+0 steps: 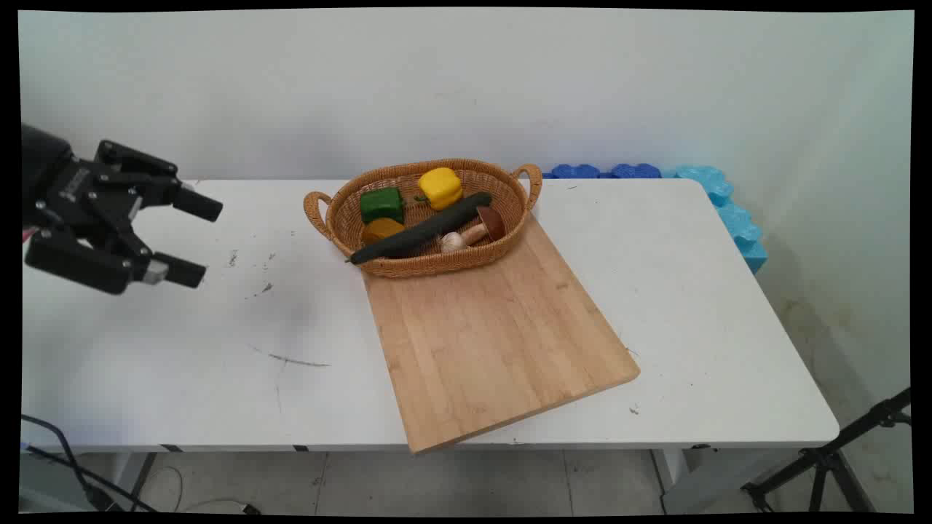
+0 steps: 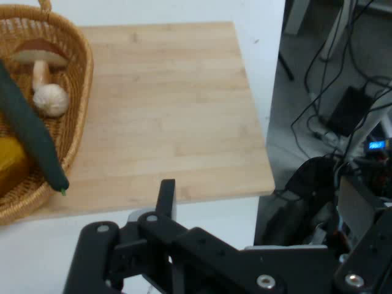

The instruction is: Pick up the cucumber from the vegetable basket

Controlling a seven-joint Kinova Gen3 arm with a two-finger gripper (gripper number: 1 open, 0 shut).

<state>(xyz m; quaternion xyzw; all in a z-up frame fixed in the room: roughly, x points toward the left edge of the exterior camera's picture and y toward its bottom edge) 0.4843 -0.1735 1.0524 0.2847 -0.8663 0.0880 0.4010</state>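
Gripper [image 1: 193,240] hangs over the table [image 1: 692,306] at far left, fingers spread, holding nothing, well apart from the basket [image 1: 342,218]. Basket sits on the far end of the board [image 1: 495,335] and holds a cucumber [image 1: 422,229], mushroom [image 1: 489,222], garlic [image 1: 451,241], and green [image 1: 381,204] and yellow peppers [image 1: 440,185]. No lettering readable anywhere.

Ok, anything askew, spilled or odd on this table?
Nothing spilled. The cucumber pokes out over the basket rim at its left end, and the board lies skewed, one corner overhanging the table edge. The gripper hangs open, holding nothing.
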